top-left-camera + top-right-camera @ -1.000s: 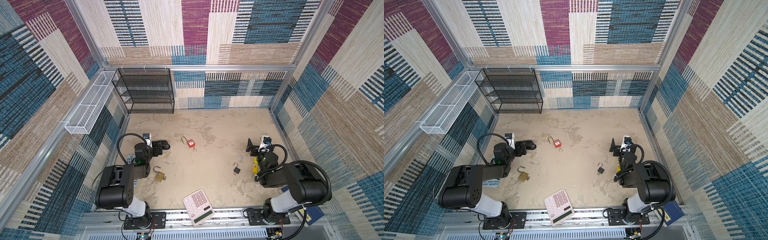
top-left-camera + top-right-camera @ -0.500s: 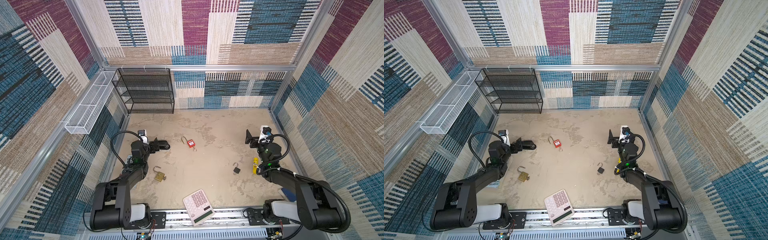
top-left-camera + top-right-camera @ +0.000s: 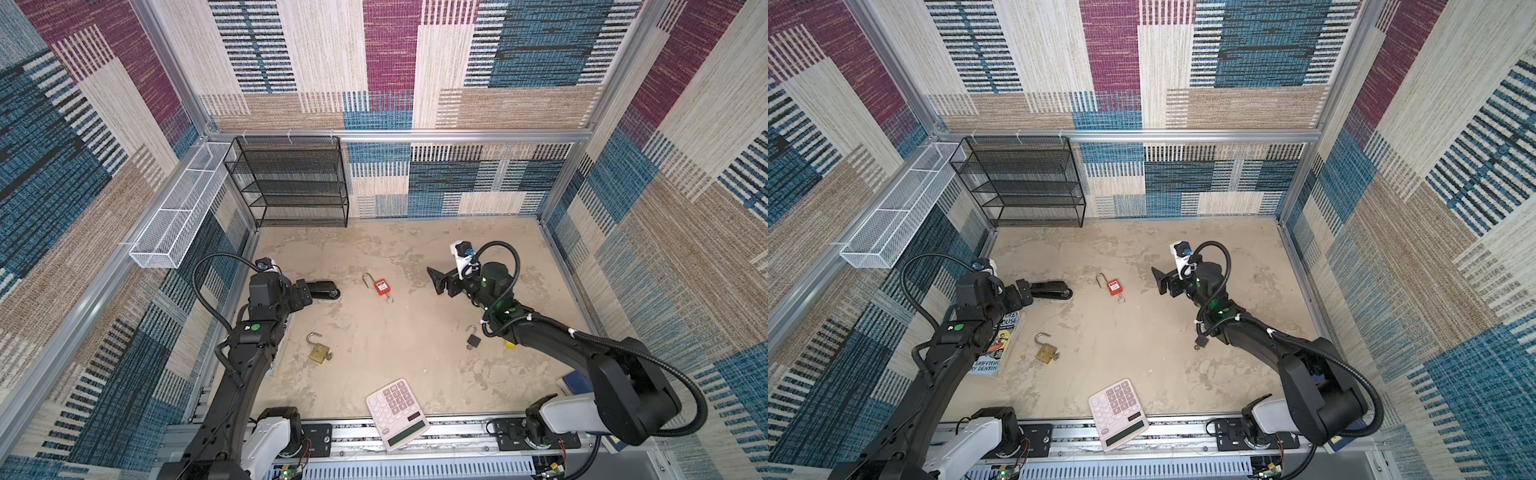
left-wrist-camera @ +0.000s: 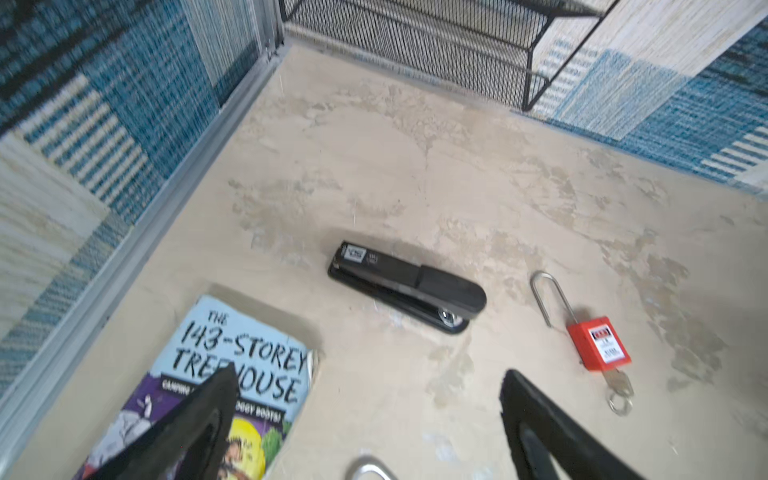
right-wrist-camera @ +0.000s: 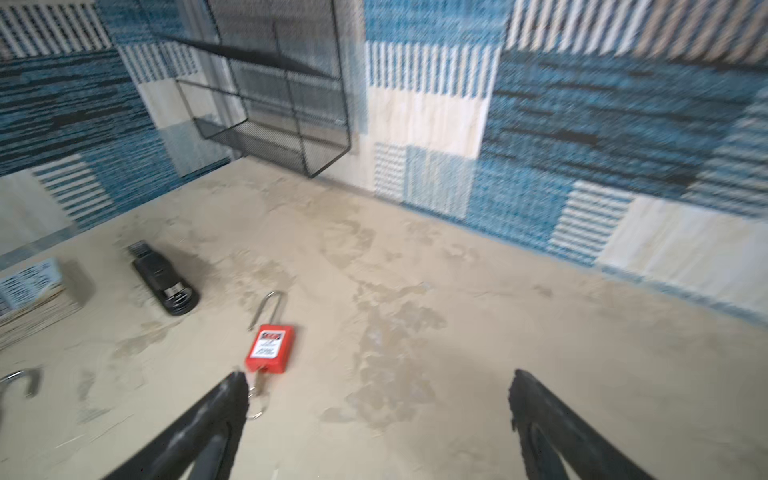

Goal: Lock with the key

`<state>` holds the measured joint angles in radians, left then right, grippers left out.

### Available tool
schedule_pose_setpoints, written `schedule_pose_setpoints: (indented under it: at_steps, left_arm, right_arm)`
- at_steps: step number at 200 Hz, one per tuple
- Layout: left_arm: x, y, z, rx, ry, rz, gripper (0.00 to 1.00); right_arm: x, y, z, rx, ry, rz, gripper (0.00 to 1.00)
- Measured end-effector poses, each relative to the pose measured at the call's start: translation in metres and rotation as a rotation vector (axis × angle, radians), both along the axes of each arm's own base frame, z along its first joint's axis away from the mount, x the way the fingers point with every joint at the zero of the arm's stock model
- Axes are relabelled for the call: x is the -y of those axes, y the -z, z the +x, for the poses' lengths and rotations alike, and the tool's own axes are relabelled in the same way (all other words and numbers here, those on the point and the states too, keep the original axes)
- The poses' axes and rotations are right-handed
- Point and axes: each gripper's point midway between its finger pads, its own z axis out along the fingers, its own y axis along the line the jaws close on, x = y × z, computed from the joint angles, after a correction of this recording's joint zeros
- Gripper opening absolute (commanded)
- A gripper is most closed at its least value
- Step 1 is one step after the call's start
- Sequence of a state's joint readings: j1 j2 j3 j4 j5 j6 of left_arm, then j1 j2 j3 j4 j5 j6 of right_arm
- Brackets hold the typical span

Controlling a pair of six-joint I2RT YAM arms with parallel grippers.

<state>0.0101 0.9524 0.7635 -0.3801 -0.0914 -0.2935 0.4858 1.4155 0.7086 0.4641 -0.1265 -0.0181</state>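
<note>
On mottled beige tabletop (image 3: pixel 415 353): boxy red plastic padlock (image 3: pixel 381 287), long steel U-shackle (image 4: pixel 540 291) open, key (image 4: pixel 619 388) inserted. Left gripper (image 4: pixel 370 376), right gripper (image 5: pixel 379 377): jaws spread wide, empty.

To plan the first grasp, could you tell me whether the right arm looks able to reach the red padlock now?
Probably yes: the right claw stands open, facing the red padlock, with only bare tabletop between them.

In a top view, the red plastic padlock (image 3: pixel 381 287) at centre has a silver shackle; the brass-yellow metal padlock (image 3: pixel 319 353) lies lower left. The small padlock (image 3: pixel 473 340) at right looks black, perhaps dark grey. The mottled beige tabletop (image 3: pixel 395 324) meets woven wall panels (image 3: pixel 390 62) patched blue, magenta and cream, many striped.
</note>
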Motion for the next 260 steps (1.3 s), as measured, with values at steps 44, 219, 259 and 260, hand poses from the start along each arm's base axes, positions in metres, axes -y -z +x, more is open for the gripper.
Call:
schedule_pose_setpoints:
  at_steps: [44,219,259,260]
  left_arm:
    - [0.012,0.016,-0.049,-0.166,-0.028,-0.114,0.99]
    - [-0.003,0.047,-0.087,-0.392,-0.277,-0.669,1.0]
    - [-0.01,0.049,-0.085,-0.371,-0.301,-0.74,0.99]
    - [-0.01,0.049,-0.085,-0.371,-0.301,-0.741,0.99]
  right_arm:
    - [-0.109,0.063,-0.072,-0.146,-0.347,-0.096,0.99]
    - [-0.298,0.154,-0.173,-0.004,-0.924,-0.233,0.99]
    - [-0.314,0.166,-0.175,-0.024,-0.96,-0.241,0.99]
    - [-0.315,0.167,-0.175,-0.025,-0.961,-0.241,0.99]
